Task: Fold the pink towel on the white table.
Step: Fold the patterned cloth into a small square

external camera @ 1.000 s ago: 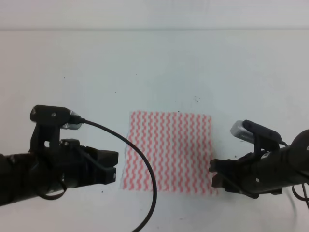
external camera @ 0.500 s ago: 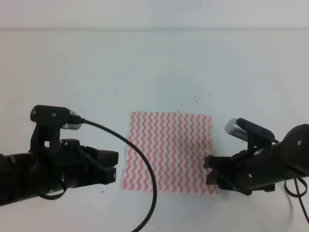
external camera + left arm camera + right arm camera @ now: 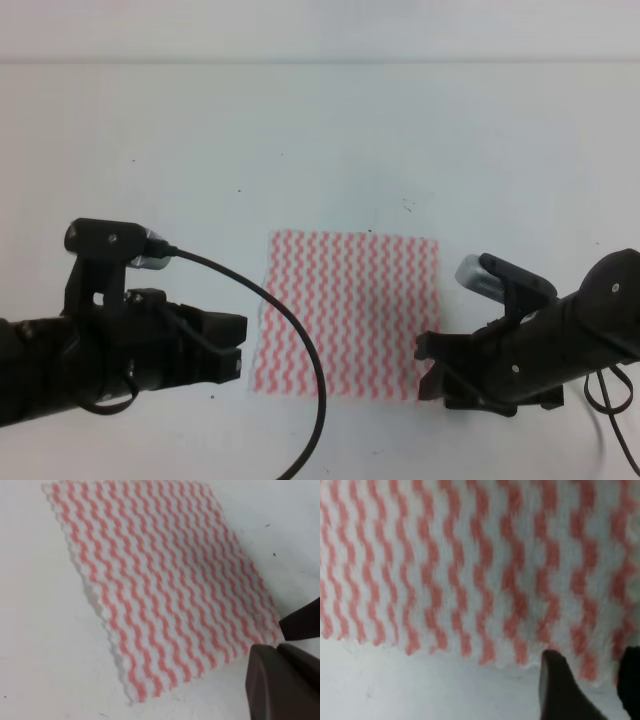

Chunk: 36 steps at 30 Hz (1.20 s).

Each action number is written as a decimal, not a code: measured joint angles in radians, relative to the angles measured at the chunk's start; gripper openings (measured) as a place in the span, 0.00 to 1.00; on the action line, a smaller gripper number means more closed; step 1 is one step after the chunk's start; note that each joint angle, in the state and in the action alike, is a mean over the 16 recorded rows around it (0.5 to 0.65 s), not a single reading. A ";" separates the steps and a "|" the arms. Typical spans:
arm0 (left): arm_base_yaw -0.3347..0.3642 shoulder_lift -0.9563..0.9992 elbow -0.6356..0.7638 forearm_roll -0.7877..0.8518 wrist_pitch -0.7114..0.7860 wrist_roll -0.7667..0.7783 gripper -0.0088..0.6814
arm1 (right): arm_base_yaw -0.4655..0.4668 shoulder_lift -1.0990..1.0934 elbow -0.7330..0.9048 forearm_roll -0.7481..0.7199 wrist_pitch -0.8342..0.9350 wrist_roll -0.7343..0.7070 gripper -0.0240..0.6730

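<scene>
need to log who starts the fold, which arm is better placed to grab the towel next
Right, probably. The right gripper sits at the pink towel's near right corner, fingertips over its edge. The left gripper hangs just off the left edge.

towels: one pink towel point(image 3: 348, 315) | tables: one white table point(image 3: 320, 140) | grippers: two, left gripper point(image 3: 236, 345) and right gripper point(image 3: 428, 365)

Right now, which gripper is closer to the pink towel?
Right. The right gripper is over the near right corner of the towel, with its fingers at the edge. The left gripper sits beside the towel's left edge, slightly apart.
</scene>
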 joint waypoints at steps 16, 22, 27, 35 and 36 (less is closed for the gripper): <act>0.000 -0.001 0.000 0.001 0.002 0.002 0.01 | 0.000 0.000 -0.001 0.030 -0.010 0.001 0.38; 0.000 -0.001 0.000 0.001 0.005 0.002 0.01 | 0.000 0.001 -0.002 0.036 -0.018 0.002 0.36; 0.000 0.000 0.000 0.001 0.011 0.003 0.01 | 0.000 0.001 -0.003 0.035 -0.023 0.002 0.33; 0.000 0.001 0.000 0.001 0.018 0.004 0.00 | 0.000 0.000 -0.002 0.029 -0.031 0.002 0.19; 0.000 0.001 0.000 0.001 0.018 0.005 0.00 | 0.000 0.000 -0.002 0.029 -0.032 0.002 0.17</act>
